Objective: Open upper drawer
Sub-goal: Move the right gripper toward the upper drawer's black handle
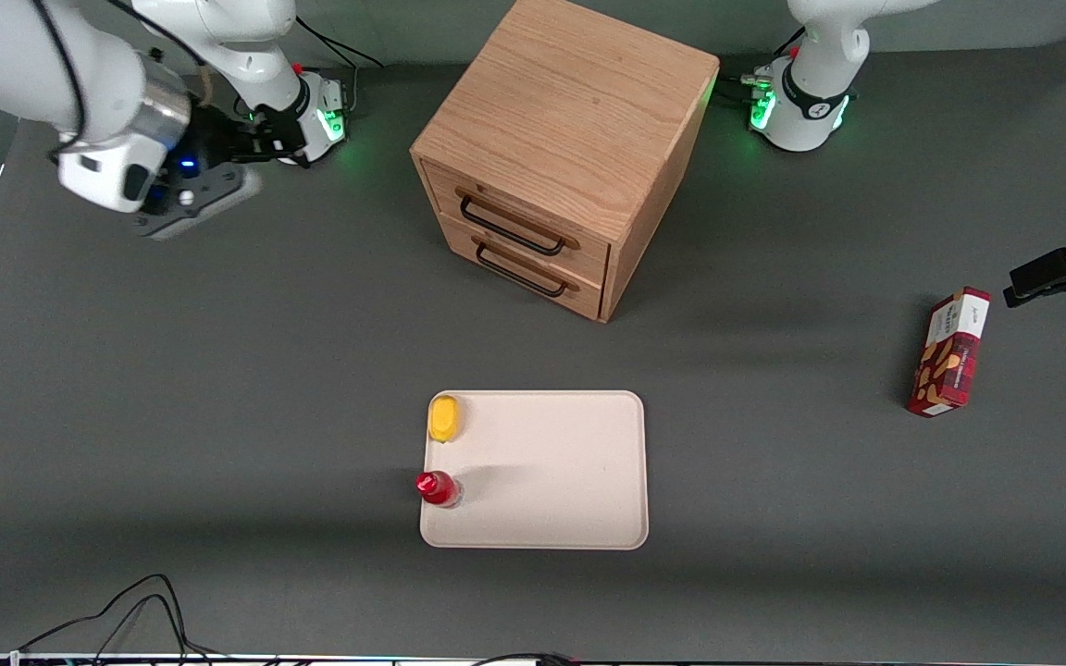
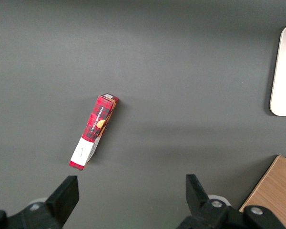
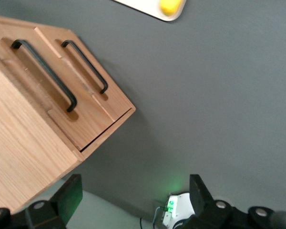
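The oak cabinet [image 1: 570, 111] stands at the middle of the table, farther from the front camera than the tray. Its upper drawer [image 1: 533, 220] is shut, flush with the lower drawer [image 1: 533, 277]. The upper drawer's long black wire handle [image 1: 507, 228] lies across its front. My gripper [image 1: 278, 139] hangs above the table toward the working arm's end, well apart from the cabinet, open and empty. In the right wrist view my gripper [image 3: 133, 191] shows with its fingers [image 3: 71, 191] wide apart, and the upper handle [image 3: 44, 72] and lower handle [image 3: 86, 67] lie ahead.
A cream tray [image 1: 570, 462] lies nearer the front camera than the cabinet, with a yellow object [image 1: 443, 418] and a red bottle [image 1: 436, 487] on it. A red box [image 1: 949, 351] lies toward the parked arm's end; it also shows in the left wrist view [image 2: 93, 131].
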Controlling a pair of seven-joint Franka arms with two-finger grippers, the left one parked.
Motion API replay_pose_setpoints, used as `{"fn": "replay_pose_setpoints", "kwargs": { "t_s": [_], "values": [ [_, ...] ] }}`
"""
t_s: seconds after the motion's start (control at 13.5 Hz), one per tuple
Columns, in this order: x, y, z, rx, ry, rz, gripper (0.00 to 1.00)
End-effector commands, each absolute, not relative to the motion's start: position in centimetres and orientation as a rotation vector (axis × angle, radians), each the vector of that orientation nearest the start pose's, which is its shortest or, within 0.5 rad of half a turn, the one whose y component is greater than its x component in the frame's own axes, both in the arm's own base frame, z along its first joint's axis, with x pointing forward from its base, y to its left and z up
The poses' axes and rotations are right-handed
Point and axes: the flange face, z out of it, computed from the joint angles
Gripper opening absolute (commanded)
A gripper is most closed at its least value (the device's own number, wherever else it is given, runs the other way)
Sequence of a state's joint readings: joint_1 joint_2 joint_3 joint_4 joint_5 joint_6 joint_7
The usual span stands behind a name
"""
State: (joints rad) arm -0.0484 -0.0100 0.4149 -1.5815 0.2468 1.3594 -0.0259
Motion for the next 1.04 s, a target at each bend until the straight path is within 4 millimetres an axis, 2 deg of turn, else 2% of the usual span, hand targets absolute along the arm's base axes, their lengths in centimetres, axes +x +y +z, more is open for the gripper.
{"fn": "replay_pose_setpoints", "kwargs": {
  "t_s": [0.0,0.22,0.52,0.81,0.96],
  "values": [
    [48.8,23.7,60.0,-2.738,-0.840,0.359,1.00],
    [49.6,26.6,56.6,-2.610,-1.070,0.350,1.00],
    [51.0,30.8,51.2,-2.520,-1.118,0.350,1.00],
    [51.6,34.8,47.6,-2.452,-1.126,0.305,1.00],
    [51.5,35.8,45.3,-2.435,-1.120,0.319,1.00]
  ]
}}
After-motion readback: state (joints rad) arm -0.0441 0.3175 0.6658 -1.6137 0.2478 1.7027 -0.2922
